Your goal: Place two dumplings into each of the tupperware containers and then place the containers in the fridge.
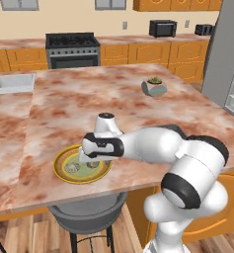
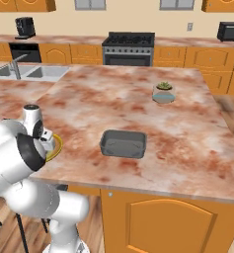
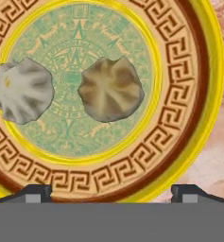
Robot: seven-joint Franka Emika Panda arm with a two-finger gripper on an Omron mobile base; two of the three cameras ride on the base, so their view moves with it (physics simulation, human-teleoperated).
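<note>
Two dumplings lie on a round yellow-rimmed patterned plate [image 3: 191, 94]: a tan dumpling [image 3: 111, 89] near its middle and a paler grey dumpling [image 3: 23, 91] to its left. My gripper [image 3: 111, 193] hangs open just above the plate, with its fingertips [image 3: 35, 193] wide apart and nothing between them. From the left base view, the gripper [image 1: 90, 159] is over the plate [image 1: 64, 178] near the counter's front edge, and the dumplings [image 1: 72, 168] are partly under the hand. A dark grey tupperware container [image 2: 123, 144] sits empty on the counter to the right. The fridge [image 1: 227, 54] stands at the far right, its door open.
A potted plant in a grey bowl [image 1: 154, 87] stands toward the island's far right. A sink [image 1: 10, 83] is at the left, with a stove [image 1: 73, 49] on the back wall. A grey stool [image 1: 89, 212] sits under the counter edge below the plate.
</note>
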